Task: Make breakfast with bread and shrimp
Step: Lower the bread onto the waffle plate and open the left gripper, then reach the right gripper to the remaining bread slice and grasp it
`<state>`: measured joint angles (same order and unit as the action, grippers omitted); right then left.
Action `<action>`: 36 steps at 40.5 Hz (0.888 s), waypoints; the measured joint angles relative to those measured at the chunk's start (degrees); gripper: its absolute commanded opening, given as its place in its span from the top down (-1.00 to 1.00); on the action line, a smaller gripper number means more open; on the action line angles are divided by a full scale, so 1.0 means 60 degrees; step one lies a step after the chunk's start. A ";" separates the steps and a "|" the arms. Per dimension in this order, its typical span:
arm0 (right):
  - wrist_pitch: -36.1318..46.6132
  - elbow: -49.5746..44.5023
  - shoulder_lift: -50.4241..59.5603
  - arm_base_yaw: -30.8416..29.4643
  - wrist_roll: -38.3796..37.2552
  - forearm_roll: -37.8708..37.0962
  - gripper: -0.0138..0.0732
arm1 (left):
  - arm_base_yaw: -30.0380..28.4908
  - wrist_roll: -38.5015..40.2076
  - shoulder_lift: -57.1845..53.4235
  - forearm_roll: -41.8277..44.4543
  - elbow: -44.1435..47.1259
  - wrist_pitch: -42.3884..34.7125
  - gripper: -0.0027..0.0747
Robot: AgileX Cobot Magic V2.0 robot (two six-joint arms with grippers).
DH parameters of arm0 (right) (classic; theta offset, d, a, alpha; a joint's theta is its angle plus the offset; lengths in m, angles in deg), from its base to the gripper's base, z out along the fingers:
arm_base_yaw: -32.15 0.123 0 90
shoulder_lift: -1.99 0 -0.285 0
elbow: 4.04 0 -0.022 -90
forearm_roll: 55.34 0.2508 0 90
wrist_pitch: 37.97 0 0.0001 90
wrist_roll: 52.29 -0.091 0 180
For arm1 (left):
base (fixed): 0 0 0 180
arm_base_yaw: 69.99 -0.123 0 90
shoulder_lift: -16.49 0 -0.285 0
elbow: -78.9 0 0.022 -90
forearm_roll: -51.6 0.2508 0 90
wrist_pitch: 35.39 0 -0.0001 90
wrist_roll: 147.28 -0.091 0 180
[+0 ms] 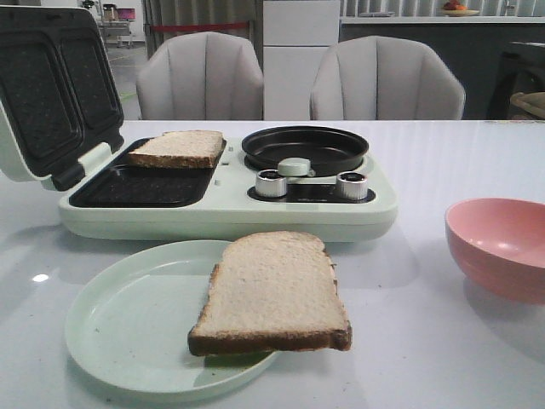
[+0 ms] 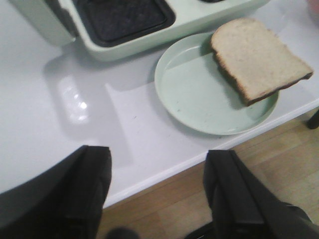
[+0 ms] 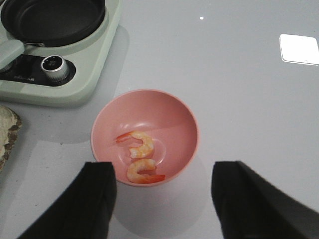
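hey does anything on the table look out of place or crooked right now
One thing: the bread slice on the pale green plate sits off-centre, its corner overhanging the plate's rim toward the table edge. The other slice lies in the sandwich maker, and two shrimp are in the pink bowl. Nothing is spilled.

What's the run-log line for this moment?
left gripper open, empty | right gripper open short of pink bowl | two shrimp inside | bread on sandwich plate | bread on plate
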<state>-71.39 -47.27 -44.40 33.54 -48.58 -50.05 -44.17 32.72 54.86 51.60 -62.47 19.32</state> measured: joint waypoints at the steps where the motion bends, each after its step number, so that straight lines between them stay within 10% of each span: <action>1: 0.0000 0.0000 0.0000 0.0000 0.0000 0.0000 -0.53 | 0.0000 0.0207 -0.0151 0.0225 0.0026 0.0192 -0.25; 16: -0.0026 -0.0286 -0.0008 0.0000 0.0000 0.0632 -0.51 | 0.0000 0.0773 -0.1157 0.0726 0.0069 0.0495 -0.25; 36: -0.1173 -0.0308 -0.2754 0.2378 0.3013 0.5841 -0.46 | 0.0000 0.0773 -0.1157 0.0726 0.0069 0.0502 -0.25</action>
<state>-78.43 -49.12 -60.92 47.81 -30.50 -15.01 -44.17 37.36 47.92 55.95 -62.06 22.33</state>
